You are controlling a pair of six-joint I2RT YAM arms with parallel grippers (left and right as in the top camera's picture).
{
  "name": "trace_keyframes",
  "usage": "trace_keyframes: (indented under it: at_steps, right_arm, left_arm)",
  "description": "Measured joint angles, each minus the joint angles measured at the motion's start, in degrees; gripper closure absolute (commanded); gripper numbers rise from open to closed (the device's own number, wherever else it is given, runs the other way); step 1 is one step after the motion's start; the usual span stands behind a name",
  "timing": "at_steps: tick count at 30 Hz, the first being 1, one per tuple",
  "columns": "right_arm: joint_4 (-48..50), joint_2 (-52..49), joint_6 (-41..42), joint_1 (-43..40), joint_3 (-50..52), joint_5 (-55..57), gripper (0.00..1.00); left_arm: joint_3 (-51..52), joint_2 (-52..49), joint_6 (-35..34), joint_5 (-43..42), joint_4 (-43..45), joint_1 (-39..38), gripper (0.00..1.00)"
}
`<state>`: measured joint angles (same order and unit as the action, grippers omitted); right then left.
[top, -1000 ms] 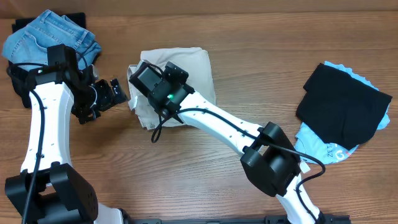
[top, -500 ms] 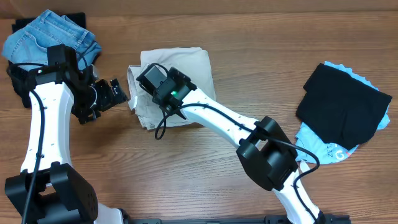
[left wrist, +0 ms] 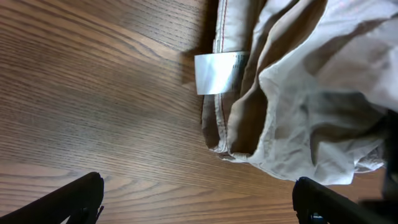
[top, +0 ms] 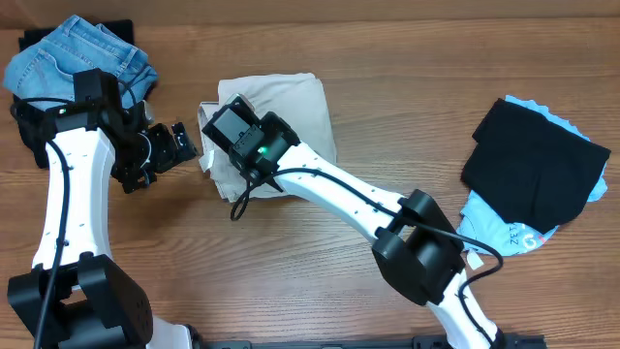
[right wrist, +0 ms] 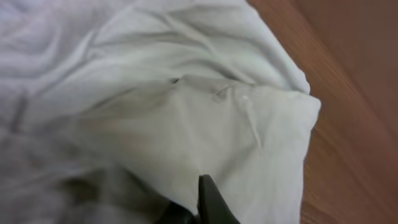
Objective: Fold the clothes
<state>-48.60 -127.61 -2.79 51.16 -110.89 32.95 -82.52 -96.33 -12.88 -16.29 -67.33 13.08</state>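
The clothes, pale beige trousers [top: 295,102], lie folded in a bundle at the middle of the table. Their white label [left wrist: 214,73] sticks out at the left edge, beside the crumpled fabric [left wrist: 298,93]. My right gripper [top: 223,131] is raised above the bundle's left part, mostly hidden under its own wrist. In the right wrist view it [right wrist: 198,200] is shut with a fold of the cloth [right wrist: 186,93] pinched at its tips. My left gripper [top: 184,142] hovers just left of the bundle, open wide [left wrist: 199,202] over bare wood, holding nothing.
A pile of blue jeans [top: 82,53] lies at the back left. At the right, a black garment [top: 533,165] rests on a light blue one [top: 494,228]. Bare wooden tabletop [top: 320,281] lies in front.
My right gripper has closed on the cloth and barely moved over the bundle. The left arm has not moved.
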Motion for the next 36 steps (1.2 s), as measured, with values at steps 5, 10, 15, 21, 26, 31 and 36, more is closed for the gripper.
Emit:
trace_keyframes:
  at_steps: [5,10,15,21,26,31,36]
  right_arm:
    - [-8.9,6.4,9.3,0.4,-0.4,-4.5,0.96]
    - [-10.0,7.2,13.5,0.5,-0.4,-19.7,0.86]
    - [-11.1,7.2,14.6,0.7,-0.1,-35.1,0.49]
    - [-12.8,8.3,18.0,-4.0,-3.7,-36.5,0.01]
    - [-10.5,10.9,16.3,-9.9,-6.1,-35.7,0.96]
    - [-3.6,4.5,22.3,-12.0,-2.6,-43.5,0.96]
    - [14.4,-1.9,25.0,-12.0,10.6,-63.3,0.96]
  left_arm:
    - [0.0,0.0,0.0,0.0,0.2,0.0,0.0]
    - [0.0,0.0,0.0,0.0,0.3,0.0,0.0]
    - [0.0,0.0,0.0,0.0,0.2,0.0,0.0]
    - [0.0,0.0,0.0,0.0,0.0,0.0,0.0]
    - [0.0,0.0,0.0,0.0,0.0,0.0,0.0]
    - [0.0,0.0,0.0,0.0,-0.2,0.0,0.0]
    - [0.0,0.0,0.0,0.0,-0.3,0.0,0.0]
